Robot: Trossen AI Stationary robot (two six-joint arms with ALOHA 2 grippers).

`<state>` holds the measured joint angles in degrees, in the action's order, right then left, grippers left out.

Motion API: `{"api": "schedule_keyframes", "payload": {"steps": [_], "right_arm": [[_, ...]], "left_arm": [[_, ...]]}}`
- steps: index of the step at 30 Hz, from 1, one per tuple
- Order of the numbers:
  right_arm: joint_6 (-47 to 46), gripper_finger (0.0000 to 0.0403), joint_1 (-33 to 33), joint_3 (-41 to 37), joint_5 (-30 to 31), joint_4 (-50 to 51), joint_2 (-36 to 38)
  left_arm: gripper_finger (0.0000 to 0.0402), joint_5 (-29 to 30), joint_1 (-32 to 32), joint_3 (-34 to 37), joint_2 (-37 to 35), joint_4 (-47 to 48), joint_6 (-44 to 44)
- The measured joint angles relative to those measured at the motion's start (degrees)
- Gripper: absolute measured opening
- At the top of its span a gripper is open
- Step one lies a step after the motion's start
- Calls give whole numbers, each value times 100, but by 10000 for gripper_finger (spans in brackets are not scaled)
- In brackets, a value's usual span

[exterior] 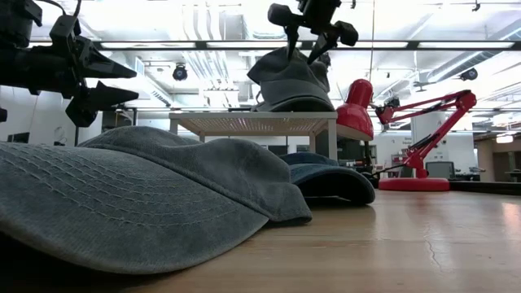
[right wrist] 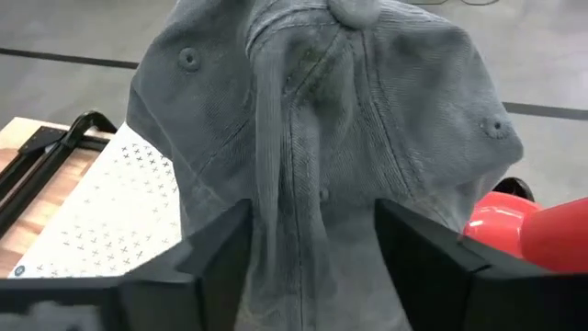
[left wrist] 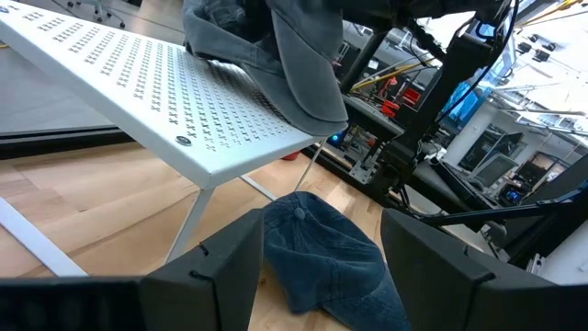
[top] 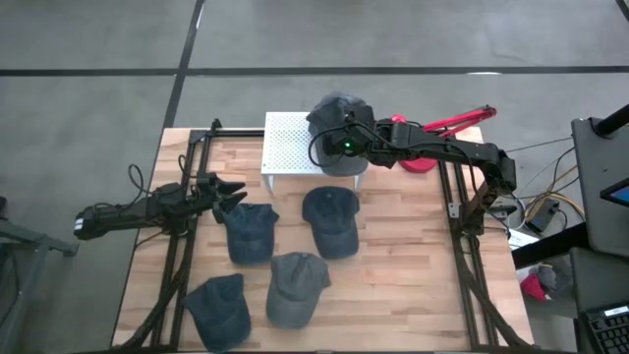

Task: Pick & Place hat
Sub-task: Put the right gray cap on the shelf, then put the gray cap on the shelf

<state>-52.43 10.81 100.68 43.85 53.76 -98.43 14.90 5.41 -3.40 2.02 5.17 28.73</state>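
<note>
A grey cap sits on the right end of the white perforated stand, its brim hanging over the stand's edge. My right gripper hovers open at the cap's crown, pointing down, with a finger on either side of the crown's ridge. My left gripper is open and well above the table's left side. It points toward the stand and a blue cap lying on the wood. My right gripper is open over the grey cap's crown. In the low view its fingertips reach the very top of the crown. I cannot tell whether they touch the cloth. The cap rests on the stand by its own rim.
Several more caps lie on the wooden table: two blue ones mid-table, a grey one and a blue one nearer the front. A red desk lamp stands right of the stand. Black frame rails run along both sides.
</note>
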Motion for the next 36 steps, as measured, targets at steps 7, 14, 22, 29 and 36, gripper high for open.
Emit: {"api": "schedule_keyframes", "payload": {"steps": [7,14,22,29,36], "right_arm": [[-59,324,0,0,57,119,0],[-318,380,0,-69,178,480,0],[-893,384,0,-571,179,452,-4],[-1040,384,-2,-668,279,436,-4],[-992,384,-4,-347,331,472,21]], "left_arm": [[223,0,2,0,0,0,0],[223,0,1,0,0,0,0],[223,0,2,0,0,0,1],[223,0,2,0,0,0,2],[223,0,0,0,0,0,0]]}}
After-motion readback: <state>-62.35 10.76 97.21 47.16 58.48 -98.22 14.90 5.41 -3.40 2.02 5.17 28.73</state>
